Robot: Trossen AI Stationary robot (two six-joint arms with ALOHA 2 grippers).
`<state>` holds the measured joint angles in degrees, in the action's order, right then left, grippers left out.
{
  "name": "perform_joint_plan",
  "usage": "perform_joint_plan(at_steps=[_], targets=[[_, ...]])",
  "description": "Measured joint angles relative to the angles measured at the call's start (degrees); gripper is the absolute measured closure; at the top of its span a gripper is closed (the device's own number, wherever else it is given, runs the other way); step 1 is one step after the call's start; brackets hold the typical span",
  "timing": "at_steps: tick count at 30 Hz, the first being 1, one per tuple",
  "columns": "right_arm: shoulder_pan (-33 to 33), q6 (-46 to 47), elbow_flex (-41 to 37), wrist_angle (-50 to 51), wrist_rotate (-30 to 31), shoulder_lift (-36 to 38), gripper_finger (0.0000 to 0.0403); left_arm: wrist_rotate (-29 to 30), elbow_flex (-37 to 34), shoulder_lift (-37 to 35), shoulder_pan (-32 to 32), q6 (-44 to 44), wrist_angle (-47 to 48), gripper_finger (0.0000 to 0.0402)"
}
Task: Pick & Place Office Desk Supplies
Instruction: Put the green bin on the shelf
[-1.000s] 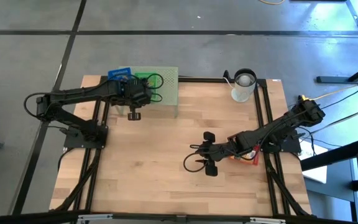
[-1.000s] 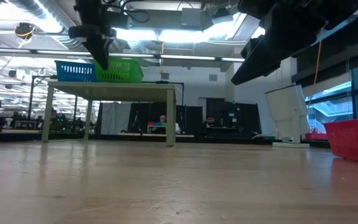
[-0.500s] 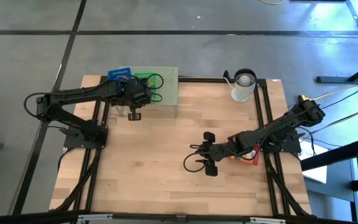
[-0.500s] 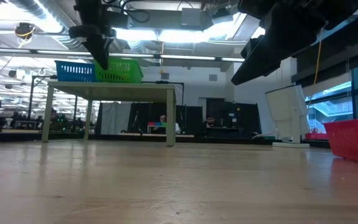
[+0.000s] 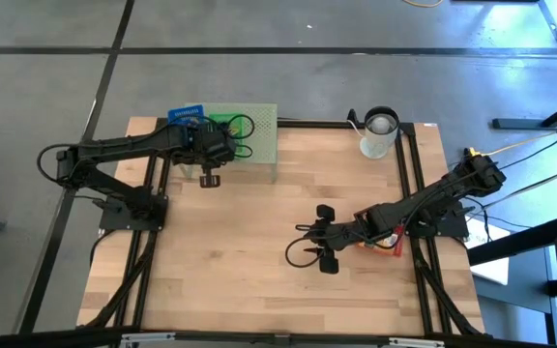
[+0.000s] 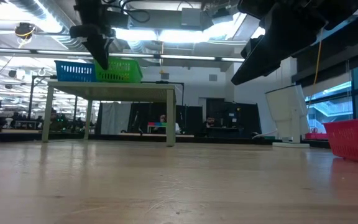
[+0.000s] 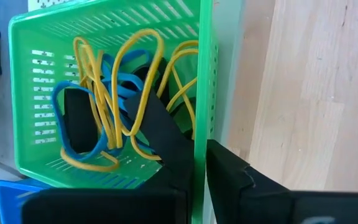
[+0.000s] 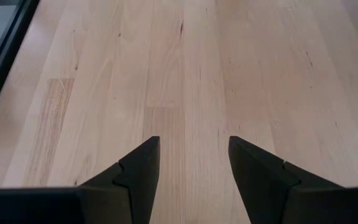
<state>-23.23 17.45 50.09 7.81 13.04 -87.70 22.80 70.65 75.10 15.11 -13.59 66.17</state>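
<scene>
Left claw (image 7: 194,168) pinched nearly closed astride the green mesh basket (image 7: 36,118) wall, upper left in high view; yellow and blue rubber-band loops (image 7: 114,99) inside; lift straight clear. Right claw (image 8: 191,165) open, empty, mid-table

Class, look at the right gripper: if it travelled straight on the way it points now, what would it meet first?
Likely nothing but bare table: the right gripper, jaws open, points along empty wooden boards as far as its wrist view shows, though depth is uncertain.
</scene>
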Motion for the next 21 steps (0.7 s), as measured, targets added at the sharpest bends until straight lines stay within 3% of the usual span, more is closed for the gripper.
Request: perform_joint_plan(at_steps=[6, 14, 21], targets=[[0.01, 0.00, 0.00, -0.02, 0.00, 0.00, 0.0211, 0.18, 0.00, -0.01, 0.00, -0.41, 0.00, 0.0359], [0.00, 0.00, 0.00, -0.01, 0.00, 0.00, 0.0211, 3.45, 0.00, -0.01, 0.00, 0.89, 0.00, 0.0376], [-0.01, 0.00, 0.00, 0.00, 0.00, 0.00, 0.0211, 2.38, 0.00, -0.01, -0.01, 2.52, -0.01, 0.0340]])
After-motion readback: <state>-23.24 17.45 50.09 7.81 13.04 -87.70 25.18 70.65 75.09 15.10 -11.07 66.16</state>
